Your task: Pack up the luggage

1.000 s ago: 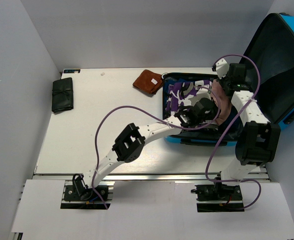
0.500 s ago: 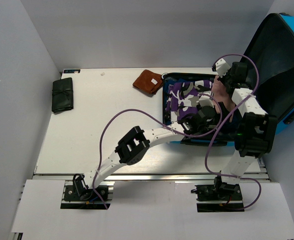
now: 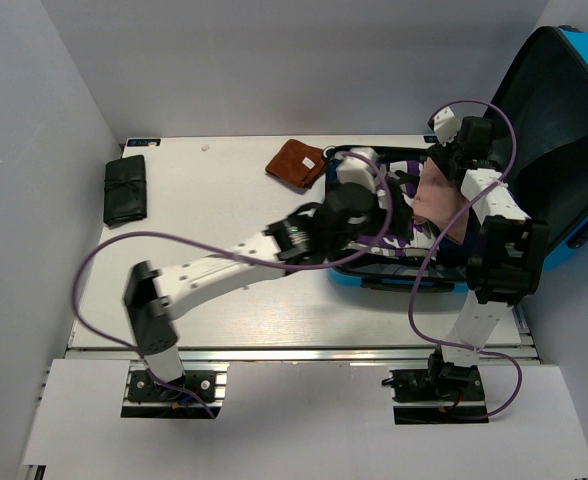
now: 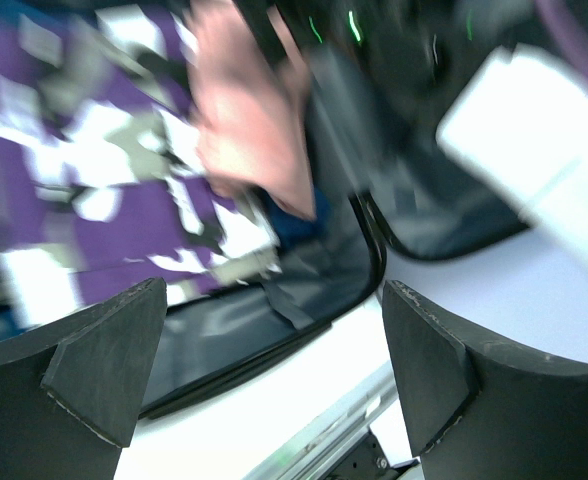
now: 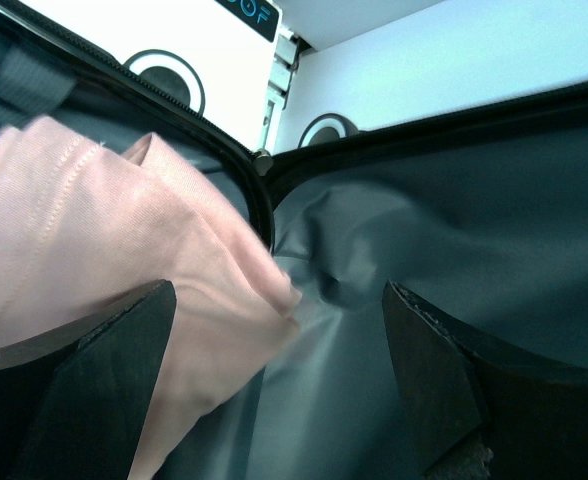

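Inside the luggage (image 3: 556,118): a purple-and-white patterned cloth (image 4: 132,206) lies in the flat half. A pink cloth (image 5: 86,212) sits next to it, on the side towards the raised lid.
Luggage: it stands open on the worktop (image 3: 214,215). One half lies flat and the lid half stands up to the right of it. Dark grey lining shows inside, with bright blue shell along the edges.
My left hand (image 4: 272,325): it hangs over the flat half of the luggage, above the patterned cloth. Its fingers are spread wide with nothing between them. My wrist view is blurred, so finer detail is lost.
My right hand (image 5: 279,296): it is above the luggage's far edge on the lid side, near the corner where the black zipper trim of both halves meets. Its fingers are spread wide and clamp nothing. Folds of the pink cloth lie by one finger, but I cannot tell whether they touch it.
Brown pouch (image 3: 296,162): it lies on the worktop just beside the far corner of the luggage's flat half, on the side away from the lid.
Black rolled pouch (image 3: 126,188): it lies on the worktop well apart from the luggage, beyond the brown pouch.
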`<state>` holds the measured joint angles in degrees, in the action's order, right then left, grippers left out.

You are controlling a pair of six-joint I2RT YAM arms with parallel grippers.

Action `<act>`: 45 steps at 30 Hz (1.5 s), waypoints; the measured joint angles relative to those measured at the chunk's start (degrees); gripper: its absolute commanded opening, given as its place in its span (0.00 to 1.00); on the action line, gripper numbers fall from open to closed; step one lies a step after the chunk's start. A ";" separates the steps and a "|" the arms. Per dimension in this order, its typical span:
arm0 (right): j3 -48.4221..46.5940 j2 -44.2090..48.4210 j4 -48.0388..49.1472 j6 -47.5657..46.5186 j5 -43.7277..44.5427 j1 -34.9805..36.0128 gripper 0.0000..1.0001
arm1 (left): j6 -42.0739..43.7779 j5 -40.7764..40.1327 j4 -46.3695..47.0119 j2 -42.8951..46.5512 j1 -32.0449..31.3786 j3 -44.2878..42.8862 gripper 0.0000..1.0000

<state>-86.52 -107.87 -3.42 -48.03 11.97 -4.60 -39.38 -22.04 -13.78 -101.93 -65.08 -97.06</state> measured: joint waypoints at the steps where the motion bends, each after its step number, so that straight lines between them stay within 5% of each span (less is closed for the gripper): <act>1: -0.37 0.55 -1.09 1.36 0.46 0.24 0.89 | 0.20 -1.99 -2.38 3.34 0.11 0.00 0.98; 4: -1.20 3.74 -6.64 7.15 1.77 1.42 0.89 | -0.59 -7.93 -10.34 12.11 0.85 1.33 0.98; 9: -0.85 11.67 -17.62 22.32 4.50 3.45 0.89 | -5.84 -15.17 -22.10 25.79 4.04 16.59 0.98; 19: 14.99 28.11 -27.91 54.05 7.54 -1.16 0.88 | -15.26 -16.94 -35.26 41.77 11.61 40.00 0.98; 29: 29.27 32.63 -26.93 60.22 -2.05 -7.63 0.77 | -15.85 -14.49 -34.42 41.48 18.34 43.04 0.98; 36: 30.53 30.42 -21.35 60.22 -8.85 -8.94 0.68 | -13.18 -9.75 -31.45 37.07 21.53 42.99 0.98; 40: 31.80 28.70 -17.99 60.65 -12.04 -9.35 0.53 | -12.20 -7.74 -31.17 36.39 22.77 42.99 0.98; 45: 32.85 27.36 -15.19 61.18 -14.16 -9.60 0.19 | -11.65 -6.99 -31.19 37.94 23.74 42.99 0.98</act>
<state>-53.67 -80.51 -18.61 13.15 -2.20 -14.20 -51.03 -29.04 -44.97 -63.99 -41.34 -54.06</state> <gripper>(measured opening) 0.294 0.976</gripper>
